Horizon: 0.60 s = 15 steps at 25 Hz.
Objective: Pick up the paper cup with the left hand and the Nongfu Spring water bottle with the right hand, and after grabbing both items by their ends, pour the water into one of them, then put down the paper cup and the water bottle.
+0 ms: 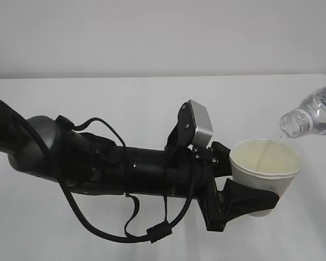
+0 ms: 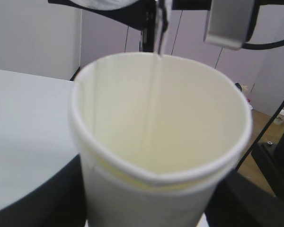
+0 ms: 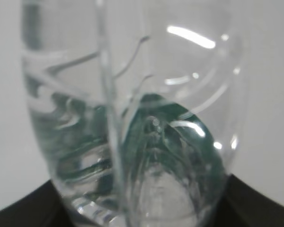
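White paper cup [image 1: 266, 171] held low on its wall by L gripper [image 1: 249, 200], fingers clamped on it, lifted off table [image 1: 125, 103]. Nongfu Spring water bottle [image 1: 309, 115] at cup's 1 o'clock, tilted, mouth just over rim; R gripper [image 3: 142, 208] fingers closed on its base end. Thin stream of water [image 2: 154, 99] falling into cup. Pickups done, pour underway; left: finish pour, set both down.

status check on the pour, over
Left gripper shut on paper cup. Right holds tilted bottle, gripper itself barely visible. Water streaming into cup. Nothing in the way.
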{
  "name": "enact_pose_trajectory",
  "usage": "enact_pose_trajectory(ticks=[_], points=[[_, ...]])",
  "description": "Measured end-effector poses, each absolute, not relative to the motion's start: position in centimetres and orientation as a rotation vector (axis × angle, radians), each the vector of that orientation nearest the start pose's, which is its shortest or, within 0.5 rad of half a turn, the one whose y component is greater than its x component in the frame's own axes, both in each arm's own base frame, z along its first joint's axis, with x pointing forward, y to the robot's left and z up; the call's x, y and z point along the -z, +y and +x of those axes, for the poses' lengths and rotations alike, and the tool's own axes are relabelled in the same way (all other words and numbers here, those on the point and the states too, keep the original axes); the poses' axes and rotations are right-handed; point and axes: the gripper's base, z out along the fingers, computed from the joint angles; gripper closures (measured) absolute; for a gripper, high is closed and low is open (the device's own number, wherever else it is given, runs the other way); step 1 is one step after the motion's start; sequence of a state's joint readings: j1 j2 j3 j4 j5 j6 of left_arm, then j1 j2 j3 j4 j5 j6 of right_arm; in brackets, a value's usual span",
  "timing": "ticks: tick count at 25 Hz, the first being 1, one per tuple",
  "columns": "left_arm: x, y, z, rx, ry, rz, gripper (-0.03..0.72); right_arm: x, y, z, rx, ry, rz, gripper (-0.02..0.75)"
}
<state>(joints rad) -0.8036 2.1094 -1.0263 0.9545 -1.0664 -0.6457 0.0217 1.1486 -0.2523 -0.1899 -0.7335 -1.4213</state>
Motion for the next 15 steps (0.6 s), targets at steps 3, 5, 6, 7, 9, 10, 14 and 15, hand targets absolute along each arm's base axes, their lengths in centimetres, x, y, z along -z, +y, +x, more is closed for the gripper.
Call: enact_pose_trajectory(ticks=[3, 5, 6, 7, 9, 10, 14, 15], points=[[-13.52, -32.97, 22.76, 1.294, 1.430, 1.237, 0.207, -22.26, 1.58, 19.81, 1.050, 1.164, -1.327, 0.291], [-13.52, -32.97, 22.76, 1.294, 1.430, 1.237, 0.207, -22.28, 1.58, 19.81, 1.051, 1.162, -1.327, 0.292], [-13.52, -32.97, 22.76, 1.294, 1.430, 1.237, 0.207, -22.28, 1.58, 19.81, 1.051, 1.162, -1.327, 0.291], [-13.52, -32.97, 22.76, 1.294, 1.430, 1.237, 0.207, -22.28, 1.58, 19.81, 1.051, 1.162, -1.327, 0.291], [-13.51, -32.97, 22.75, 1.294, 1.429, 1.239, 0.207, -22.28, 1.58, 19.81, 1.053, 1.161, -1.328, 0.291], [-13.51, -32.97, 22.75, 1.294, 1.429, 1.239, 0.207, -22.28, 1.58, 19.81, 1.054, 1.160, -1.329, 0.291], [-13.51, -32.97, 22.75, 1.294, 1.429, 1.239, 0.207, -22.28, 1.58, 19.81, 1.062, 1.153, -1.337, 0.291], [-13.51, -32.97, 22.75, 1.294, 1.429, 1.239, 0.207, -22.28, 1.58, 19.81, 1.063, 1.152, -1.339, 0.291]])
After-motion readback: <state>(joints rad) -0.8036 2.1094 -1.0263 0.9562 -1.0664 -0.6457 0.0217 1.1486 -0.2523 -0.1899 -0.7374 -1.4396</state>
